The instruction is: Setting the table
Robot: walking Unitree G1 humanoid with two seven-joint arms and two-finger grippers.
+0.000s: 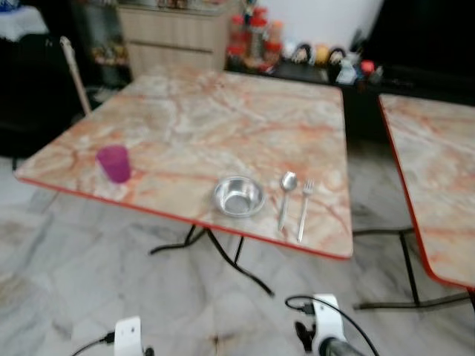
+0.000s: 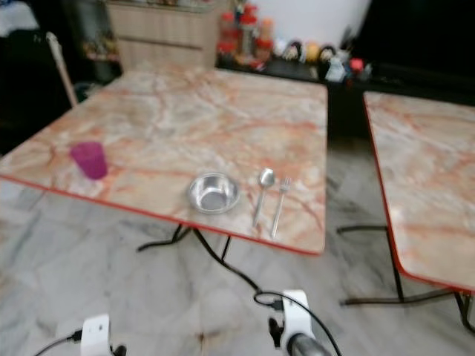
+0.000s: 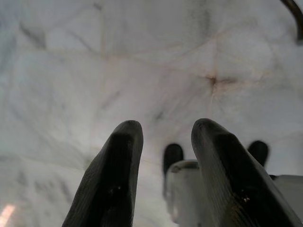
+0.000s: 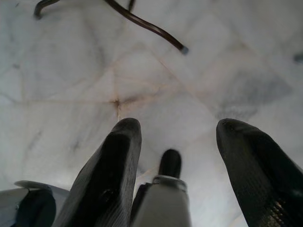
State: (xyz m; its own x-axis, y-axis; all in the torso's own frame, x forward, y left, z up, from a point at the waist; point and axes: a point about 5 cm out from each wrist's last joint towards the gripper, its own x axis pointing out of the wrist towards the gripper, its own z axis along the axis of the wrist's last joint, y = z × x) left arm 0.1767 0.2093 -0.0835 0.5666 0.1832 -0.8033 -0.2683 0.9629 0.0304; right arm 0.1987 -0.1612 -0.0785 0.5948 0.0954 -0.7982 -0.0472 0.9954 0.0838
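While both arms hang idle over the floor, left gripper and right gripper fingers apart and empty, setting looks mostly done. Table near edge, 12 o'clock: one bowl, one spoon, one fork. One purple cup at 10 o'clock, probably still to move beside them.

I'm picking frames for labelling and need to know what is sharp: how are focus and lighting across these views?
Head views: softly blurred, evenly lit; the purple cup, steel bowl, spoon and fork are recognisable but soft-edged. Left wrist view: the left claw is near and blurry over bright floor. Right wrist view: the right claw likewise, with the floor tiles clearer.
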